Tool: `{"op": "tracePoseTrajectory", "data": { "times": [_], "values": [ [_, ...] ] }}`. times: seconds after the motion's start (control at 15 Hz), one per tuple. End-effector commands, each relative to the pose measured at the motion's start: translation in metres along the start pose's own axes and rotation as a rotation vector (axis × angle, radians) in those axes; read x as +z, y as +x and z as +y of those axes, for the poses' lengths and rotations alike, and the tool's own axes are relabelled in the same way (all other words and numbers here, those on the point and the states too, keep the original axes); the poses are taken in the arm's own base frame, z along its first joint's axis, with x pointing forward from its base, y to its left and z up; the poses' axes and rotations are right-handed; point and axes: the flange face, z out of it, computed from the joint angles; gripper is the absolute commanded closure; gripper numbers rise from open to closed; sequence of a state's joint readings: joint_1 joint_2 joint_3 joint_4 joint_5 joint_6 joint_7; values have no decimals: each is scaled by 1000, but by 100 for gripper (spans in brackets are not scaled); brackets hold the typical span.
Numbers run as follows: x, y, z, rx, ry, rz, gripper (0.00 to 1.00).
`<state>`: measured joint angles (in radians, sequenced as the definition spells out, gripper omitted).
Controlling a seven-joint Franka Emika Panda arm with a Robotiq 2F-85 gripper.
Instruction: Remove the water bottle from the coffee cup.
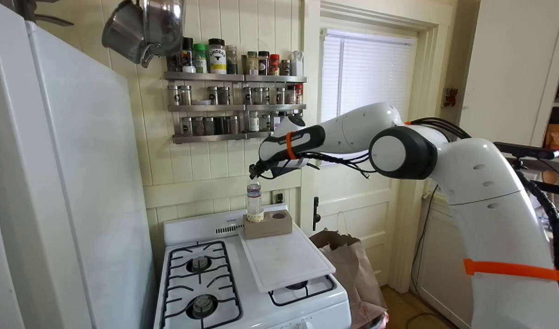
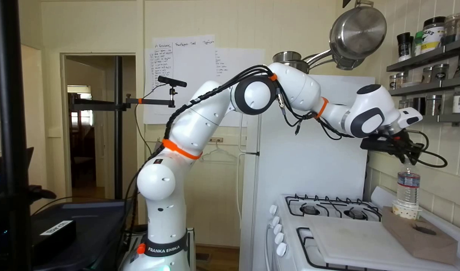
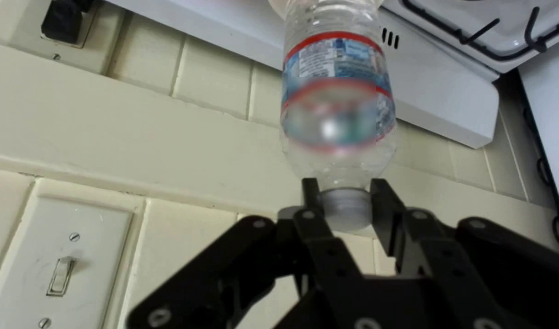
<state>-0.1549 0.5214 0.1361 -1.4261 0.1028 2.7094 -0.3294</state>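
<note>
Bottle (image 2: 408, 190) upright, long axis near vertical, cap (image 3: 347, 210) up, jaws clamped around it

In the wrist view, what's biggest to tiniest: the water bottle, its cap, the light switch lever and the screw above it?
Largest to smallest:
1. water bottle
2. cap
3. switch lever
4. screw
The bottle and cap look bigger partly because they're closer.

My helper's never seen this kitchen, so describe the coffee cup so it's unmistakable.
On the white stove lies a white board, with a brown box at its wall-side end. The coffee cup rises from the box's top, beside a dark hole. Pale and patterned, it's set apart by the water bottle standing in it.
</note>
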Motion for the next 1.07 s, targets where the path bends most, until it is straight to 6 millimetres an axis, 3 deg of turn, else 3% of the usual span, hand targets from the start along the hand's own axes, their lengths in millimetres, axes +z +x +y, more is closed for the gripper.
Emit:
{"op": "tracePoseTrajectory", "data": {
  "times": [0.0, 0.53, 1.0],
  "values": [
    [-27, 4, 0, -8, 16, 44, 92],
    [-61, -2, 2, -23, 61, 48, 92],
    [-72, -33, -4, -61, 125, 15, 92]
  ]
}}
